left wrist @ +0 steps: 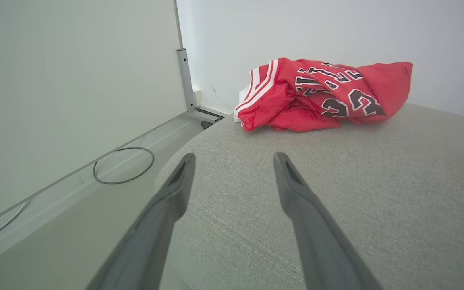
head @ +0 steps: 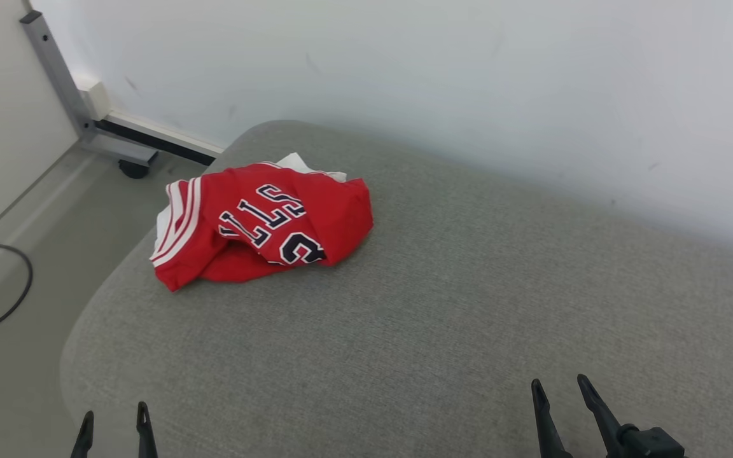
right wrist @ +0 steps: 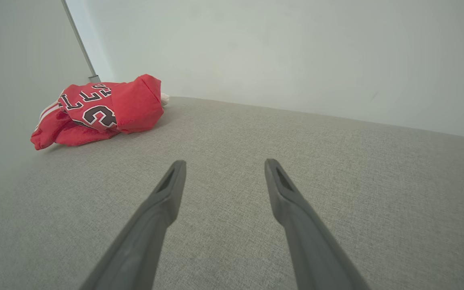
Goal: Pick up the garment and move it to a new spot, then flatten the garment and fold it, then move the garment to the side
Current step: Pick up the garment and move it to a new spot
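The red garment (head: 265,222) is lying crumpled on the grey cushion (head: 436,305), at its far left corner. The left gripper (head: 116,410) and right gripper (head: 558,380) are hovering over its near edge, spread wide, empty

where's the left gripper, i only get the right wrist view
Observer: The left gripper is open over the cushion's near left edge, well short of the jersey.
Operator: anything on the floor that side
Observer: A black cable lies in a loop on the floor, left of the cushion.
Operator: what's behind the jersey
Observer: The metal frame by the wall stands on a black caster, just past the cushion's far left corner.
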